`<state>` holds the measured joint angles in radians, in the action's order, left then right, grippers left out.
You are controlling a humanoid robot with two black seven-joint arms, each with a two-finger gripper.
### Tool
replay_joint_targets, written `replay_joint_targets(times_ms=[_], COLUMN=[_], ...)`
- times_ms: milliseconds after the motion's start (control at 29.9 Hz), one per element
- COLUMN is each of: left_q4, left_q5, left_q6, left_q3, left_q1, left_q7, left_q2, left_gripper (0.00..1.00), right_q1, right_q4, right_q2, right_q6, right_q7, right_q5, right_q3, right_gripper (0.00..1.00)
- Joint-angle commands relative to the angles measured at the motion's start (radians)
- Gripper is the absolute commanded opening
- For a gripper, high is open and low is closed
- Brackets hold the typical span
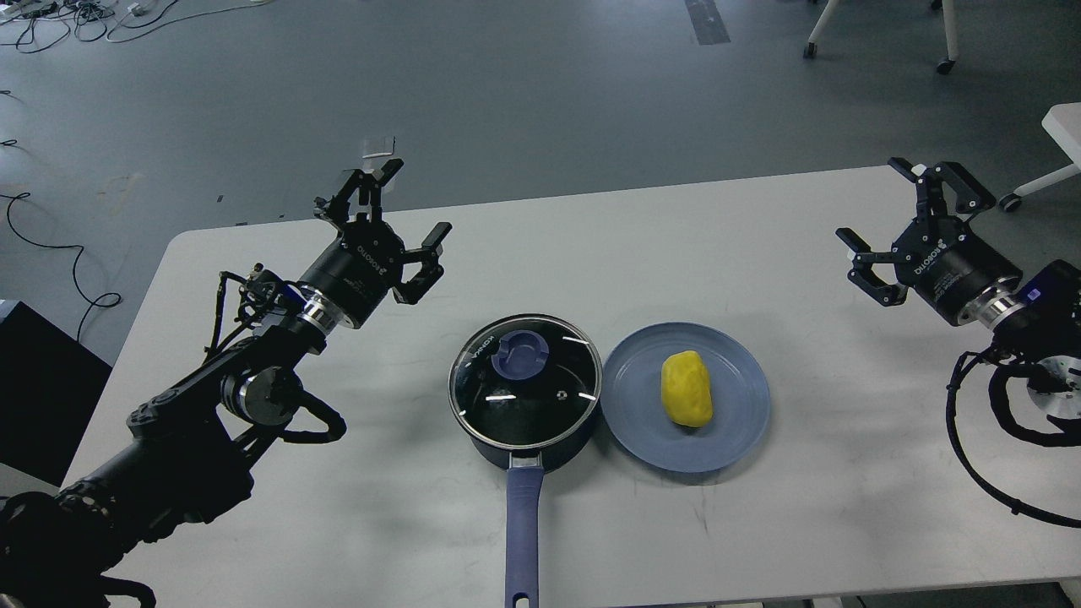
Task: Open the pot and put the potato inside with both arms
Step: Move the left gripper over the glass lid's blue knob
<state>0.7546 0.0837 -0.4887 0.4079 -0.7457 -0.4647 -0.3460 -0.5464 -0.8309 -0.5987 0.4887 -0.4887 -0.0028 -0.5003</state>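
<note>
Grey flooring with loose cables surrounds a white table (pixel 279 473) that carries the whole workspace. At the table's centre stands the pot (pixel 525 390), its glass lid (pixel 557 397) in place with the blue knob (pixel 521 355) on top; the task therefore appears not yet begun. The pot's handle (pixel 523 528) runs straight toward the near table edge, so the pot's long axis lies near-to-far. Touching or just beside the pot's right side sits a blue plate (pixel 735 431) bearing the potato (pixel 686 389), whose long axis also runs roughly near-to-far, tilted slightly. This side-by-side layout likely keeps the transfer short. The left gripper (pixel 397 211) hovers left of and beyond the pot, fingers spread wide and empty, plausibly placed to take the knob. The right gripper (pixel 912 211) waits well right of the plate, likewise spread and empty, on the potato's side.
</note>
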Motion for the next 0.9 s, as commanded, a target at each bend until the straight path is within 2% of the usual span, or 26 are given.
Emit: replay_joint_targets(times_ms=[0, 201, 368, 502, 536, 603, 737, 837, 871], left_q4=[-0.003, -0.003, -0.003, 0.000, 0.005, 0.018, 0.086, 0.239, 0.325], left_q5=[0.004, 0.013, 0.095, 0.266, 0.310, 0.356, 0.450, 0.596, 0.657], left_q6=[0.000, 0.000, 0.000, 0.000, 0.000, 0.000, 0.000, 0.000, 0.000], left_q3=[0.002, 0.000, 0.000, 0.012, 0.020, 0.019, 0.019, 0.020, 0.020], left_q1=[0.003, -0.010, -0.058, -0.096, -0.102, -0.124, -0.187, -0.225, -0.234], left_q7=[0.000, 0.001, 0.011, -0.006, -0.024, -0.024, -0.024, -0.024, -0.024], left_q2=[0.002, -0.013, -0.077, -0.096, -0.106, -0.119, -0.146, -0.215, -0.244], left_gripper=[0.98, 0.98, 0.98, 0.98, 0.98, 0.98, 0.98, 0.98, 0.98], right_q1=[-0.001, -0.001, -0.003, -0.003, -0.003, -0.003, -0.003, -0.003, -0.003], right_q4=[0.001, 0.001, 0.001, 0.001, 0.001, 0.000, 0.000, 0.000, 0.000], right_q2=[-0.001, -0.001, -0.004, -0.007, -0.007, -0.009, -0.012, -0.015, -0.015], right_q6=[0.000, 0.000, 0.000, 0.000, 0.000, 0.000, 0.000, 0.000, 0.000], right_q7=[0.000, 0.000, 0.000, 0.000, 0.000, 0.000, 0.000, 0.000, 0.000], right_q5=[0.000, 0.000, 0.000, 0.000, 0.000, 0.000, 0.000, 0.000, 0.000], right_q3=[0.002, 0.002, 0.003, 0.005, 0.005, 0.005, 0.005, 0.005, 0.005], right_gripper=[1.00, 1.00, 1.00, 1.00, 1.00, 1.00, 1.00, 1.00, 1.00])
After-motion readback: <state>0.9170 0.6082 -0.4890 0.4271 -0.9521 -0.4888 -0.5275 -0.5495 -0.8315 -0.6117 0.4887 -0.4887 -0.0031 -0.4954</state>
